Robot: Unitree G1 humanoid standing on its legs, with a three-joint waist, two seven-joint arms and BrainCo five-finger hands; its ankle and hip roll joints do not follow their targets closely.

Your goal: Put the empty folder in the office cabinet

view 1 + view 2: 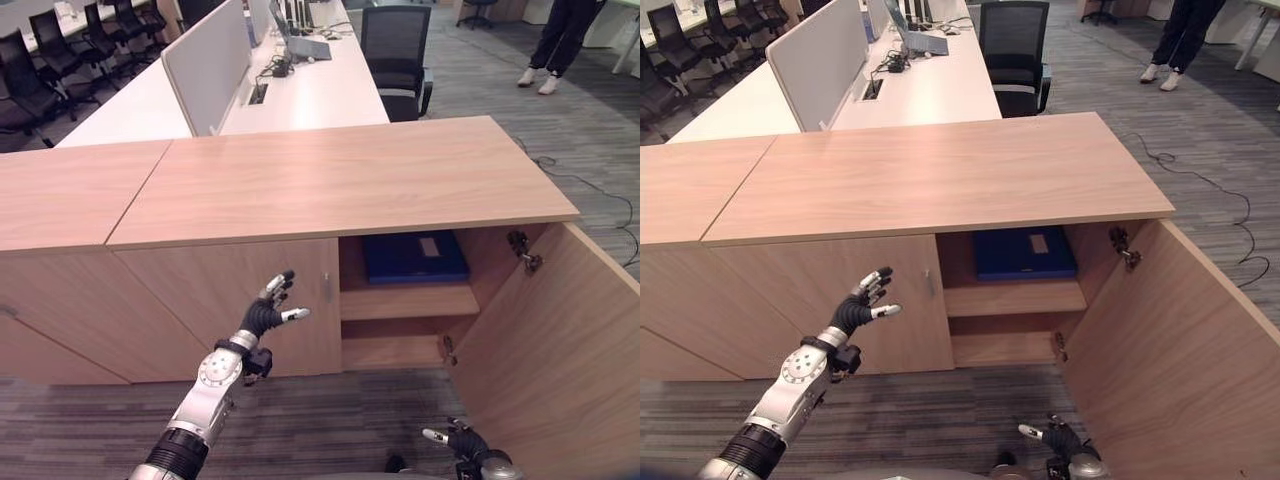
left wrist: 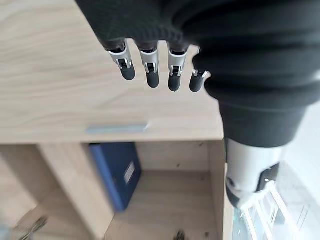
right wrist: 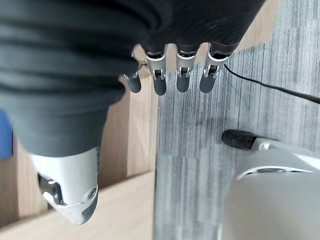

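The left hand (image 1: 268,312) stood raised at lower centre-left of the left eye view, fingers straight and spread, thumb apart, holding nothing. It hovered before the closed cabinet door (image 1: 230,300), near that door's right edge; whether it touched the panel could not be told. Its own wrist view confirmed the fingers (image 2: 151,75) extended and empty over the wood.

The right hand (image 1: 462,442) sat low at the bottom right of the frame, above the carpet (image 1: 300,420), fingers relaxed and apart, also empty. It lay beside the open cabinet door (image 1: 560,360), which swung out toward the lower right corner.

The blue folder (image 1: 414,256) lay flat on the upper shelf (image 1: 408,301) inside the open compartment, right of centre in the frame, under the cabinet top (image 1: 340,175). Its long axis ran left to right across the shelf, with a pale label facing up. It sat up and to the right of the left hand, and up and slightly left of the right hand, well apart from both.

Judgement: the folder appeared already placed; neither hand was on it. The remaining move, if any, would likely concern the open door, to which the right hand was nearer. A swing of that door should clear the folder, which sat within the shelf edge.

A person (image 1: 556,40) stood at the upper right, well clear.
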